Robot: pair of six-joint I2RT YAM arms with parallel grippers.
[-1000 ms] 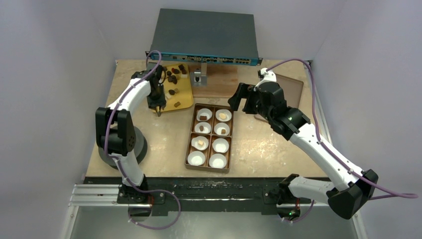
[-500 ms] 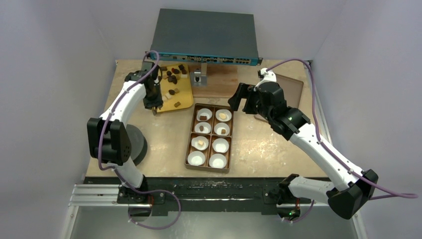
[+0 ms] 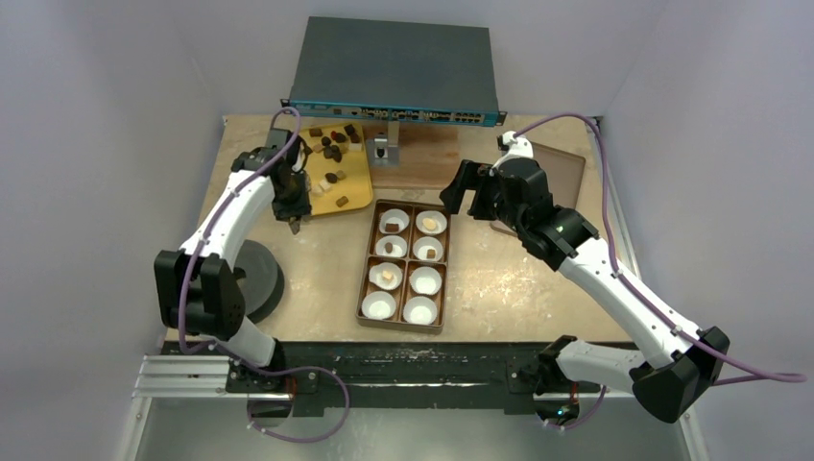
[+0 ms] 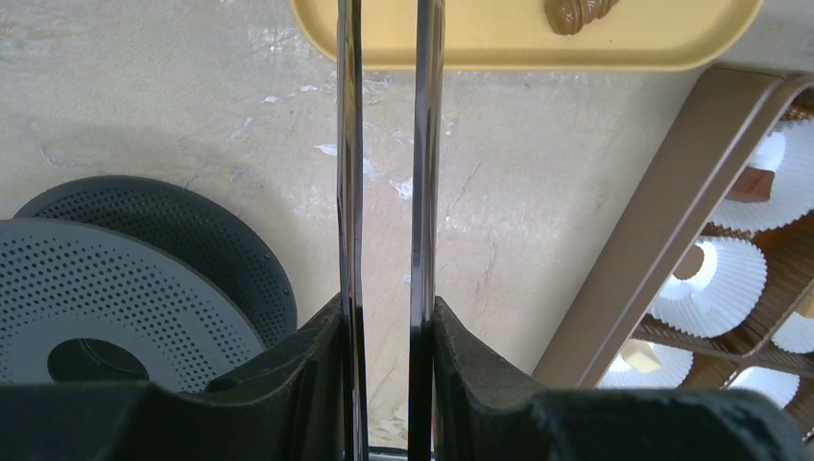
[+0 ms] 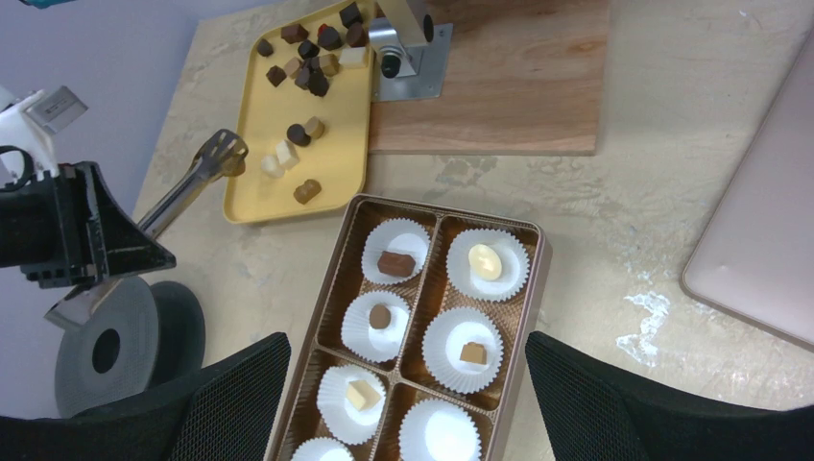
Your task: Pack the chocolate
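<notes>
Three paper cups (image 3: 419, 309) at the near end of the brown box (image 3: 366, 279) sat empty; five beyond held chocolate (image 5: 395, 261). Bare table (image 3: 322, 259) lay open between the box's left rim and the grey disc (image 3: 257, 279). The left gripper (image 4: 387, 315) pinched narrow on tongs (image 4: 347, 173), tips at the yellow tray (image 3: 356, 189)'s near-left edge. The right gripper (image 3: 463, 200) hung wide, empty, near the box's far-right corner. More chocolate scattered the tray.

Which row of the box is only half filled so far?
The third row from the far end: its left cup holds a pale piece, its right cup is empty. Both farther rows are full, the nearest row empty.
</notes>
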